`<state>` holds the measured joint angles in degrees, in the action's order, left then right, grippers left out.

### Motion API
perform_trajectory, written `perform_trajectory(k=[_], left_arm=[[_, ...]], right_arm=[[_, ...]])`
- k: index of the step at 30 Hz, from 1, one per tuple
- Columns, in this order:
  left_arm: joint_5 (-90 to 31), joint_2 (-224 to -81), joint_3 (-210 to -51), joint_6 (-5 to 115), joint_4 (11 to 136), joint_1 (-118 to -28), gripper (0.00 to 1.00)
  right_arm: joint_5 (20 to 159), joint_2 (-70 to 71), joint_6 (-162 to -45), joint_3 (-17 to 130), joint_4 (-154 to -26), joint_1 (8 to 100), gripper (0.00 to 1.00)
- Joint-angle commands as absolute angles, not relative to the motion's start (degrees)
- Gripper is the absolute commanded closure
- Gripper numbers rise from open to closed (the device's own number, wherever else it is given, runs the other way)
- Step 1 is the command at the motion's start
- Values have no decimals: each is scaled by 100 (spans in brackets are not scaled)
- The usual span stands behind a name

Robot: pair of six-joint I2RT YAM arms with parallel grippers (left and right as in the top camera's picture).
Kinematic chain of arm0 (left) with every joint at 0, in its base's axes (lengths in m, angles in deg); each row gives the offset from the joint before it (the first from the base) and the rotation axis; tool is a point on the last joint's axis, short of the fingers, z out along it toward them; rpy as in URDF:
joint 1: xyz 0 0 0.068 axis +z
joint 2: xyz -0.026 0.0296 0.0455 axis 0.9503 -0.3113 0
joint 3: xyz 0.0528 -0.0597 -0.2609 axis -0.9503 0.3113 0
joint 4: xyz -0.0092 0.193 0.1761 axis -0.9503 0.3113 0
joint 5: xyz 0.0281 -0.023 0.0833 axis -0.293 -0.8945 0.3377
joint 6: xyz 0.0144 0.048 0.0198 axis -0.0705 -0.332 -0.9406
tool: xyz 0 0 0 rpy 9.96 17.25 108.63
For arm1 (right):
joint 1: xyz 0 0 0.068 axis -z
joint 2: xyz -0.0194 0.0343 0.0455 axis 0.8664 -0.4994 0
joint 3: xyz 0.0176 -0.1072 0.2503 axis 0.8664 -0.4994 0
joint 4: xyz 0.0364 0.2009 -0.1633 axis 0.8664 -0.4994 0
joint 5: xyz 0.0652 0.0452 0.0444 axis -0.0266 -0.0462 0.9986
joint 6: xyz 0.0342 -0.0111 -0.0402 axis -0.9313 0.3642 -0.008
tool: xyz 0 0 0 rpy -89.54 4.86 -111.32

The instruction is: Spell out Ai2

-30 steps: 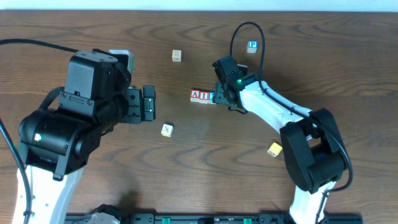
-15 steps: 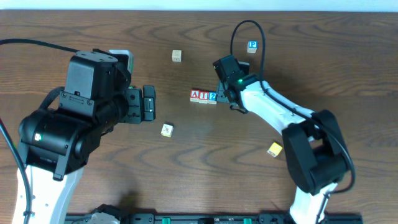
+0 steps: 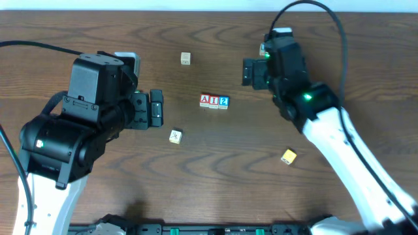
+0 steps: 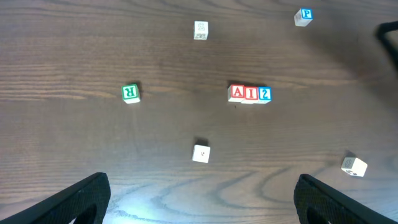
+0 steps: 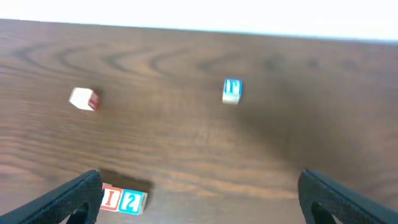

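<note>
Overhead row: A block (image 3: 205, 100), I block (image 3: 214, 100) and 2 block (image 3: 223, 101) touching side by side, mid-table (image 3: 196, 163).
Left fingers (image 4: 81, 199): spread wide apart, at 9 o'clock from the row.
Right fingers (image 5: 68, 202): spread wide apart, at 2 o'clock from the row.

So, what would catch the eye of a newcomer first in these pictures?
First, the tight row of three blocks reading A, I, 2 at the middle of the dark wooden table. Then the bulky black left arm at the left and the white right arm raised at the upper right. A few loose blocks lie scattered around the row.
</note>
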<state>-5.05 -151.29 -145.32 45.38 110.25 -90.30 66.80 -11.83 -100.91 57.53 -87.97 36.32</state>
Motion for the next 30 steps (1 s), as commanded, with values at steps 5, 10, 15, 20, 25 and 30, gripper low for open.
perform_trajectory(k=[5, 10, 15, 20, 25, 30], left_arm=[[-446, -15127, -14645, 4538, 11044, -9025, 5], [-443, -15127, -14645, 4538, 11044, -9025, 4], [-446, -15127, -14645, 4538, 11044, -9025, 5], [-446, -15127, -14645, 4538, 11044, -9025, 5], [-446, -15127, -14645, 4538, 11044, -9025, 5], [-446, -15127, -14645, 4538, 11044, -9025, 5]], right_arm=[[7585, 279, -8957, 4946, -8659, 4023, 1], [8700, 1553, -8439, 3906, -8146, 4550, 1], [9996, 2845, -8229, 2754, -7357, 5216, 1], [10190, 4115, -8229, 1565, -6649, 5708, 1], [10916, 4884, -8233, 776, -6404, 6034, 1], [10990, 5579, -8231, 212, -6294, 6307, 1]])
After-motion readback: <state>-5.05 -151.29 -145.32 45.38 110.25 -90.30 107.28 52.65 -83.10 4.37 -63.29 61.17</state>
